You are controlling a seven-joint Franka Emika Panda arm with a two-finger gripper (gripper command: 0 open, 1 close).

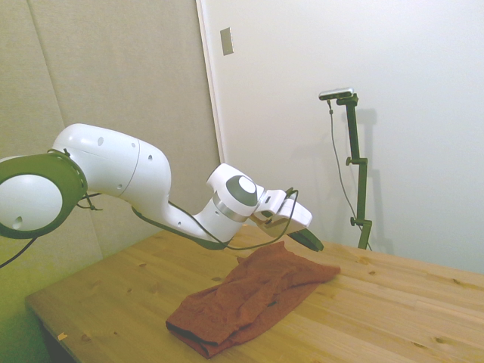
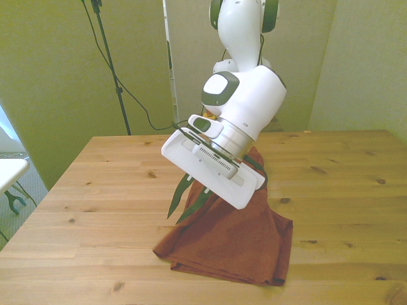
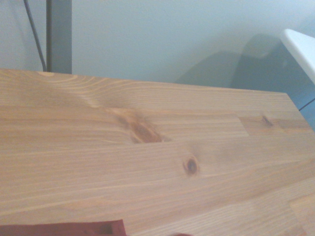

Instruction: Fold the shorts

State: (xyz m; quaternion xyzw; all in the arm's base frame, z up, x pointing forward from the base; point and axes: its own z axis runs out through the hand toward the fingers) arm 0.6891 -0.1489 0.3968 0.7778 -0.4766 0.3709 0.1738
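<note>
The rust-red shorts [image 1: 249, 295] lie bunched and doubled over on the wooden table [image 1: 378, 318], one end under the arm. In the front view the shorts [image 2: 241, 238] spread toward the table's near edge. My gripper [image 1: 314, 243] hangs tilted just above the shorts' far end. Its dark fingers [image 2: 180, 194] stand a little apart with nothing between them, over the shorts' edge on the front view's left, so my gripper [image 2: 175, 219] is open. The wrist view shows bare table [image 3: 157, 147] and a sliver of the shorts [image 3: 64, 229].
A white surface [image 2: 9, 168] stands off the table at the front view's left. Walls close in behind the table. Bare wood [image 2: 114, 190] lies on both sides of the shorts.
</note>
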